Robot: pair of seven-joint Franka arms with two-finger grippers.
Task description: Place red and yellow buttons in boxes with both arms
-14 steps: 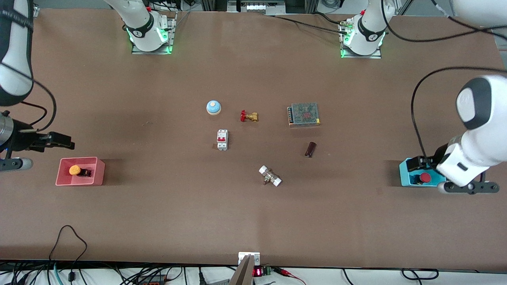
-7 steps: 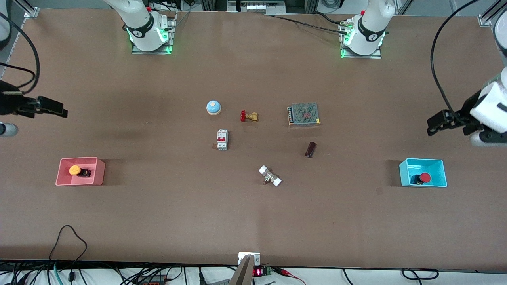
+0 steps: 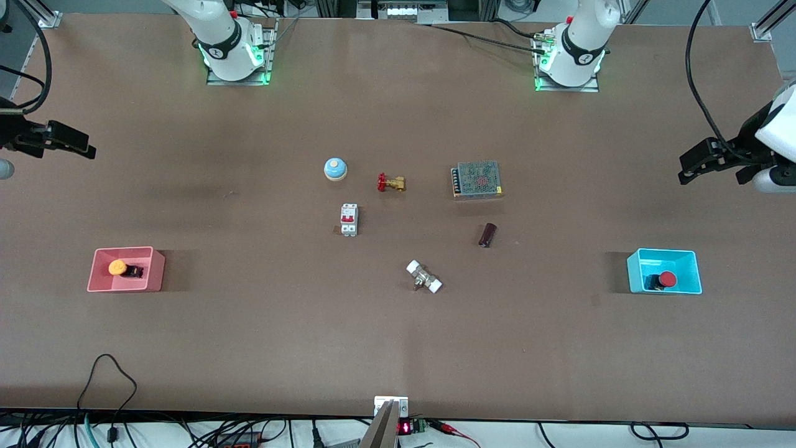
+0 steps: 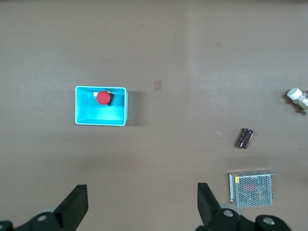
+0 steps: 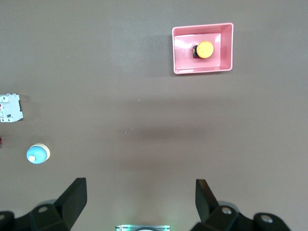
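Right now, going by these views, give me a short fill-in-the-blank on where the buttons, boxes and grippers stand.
1. The yellow button lies in the ____ box.
2. The red button lies in the ____ box.
3. The left gripper and the right gripper both have their fingers ____ and hold nothing.
4. The circuit breaker sits nearer to the front camera than the blue-and-white ____.

Missing words: pink; cyan; open; bell
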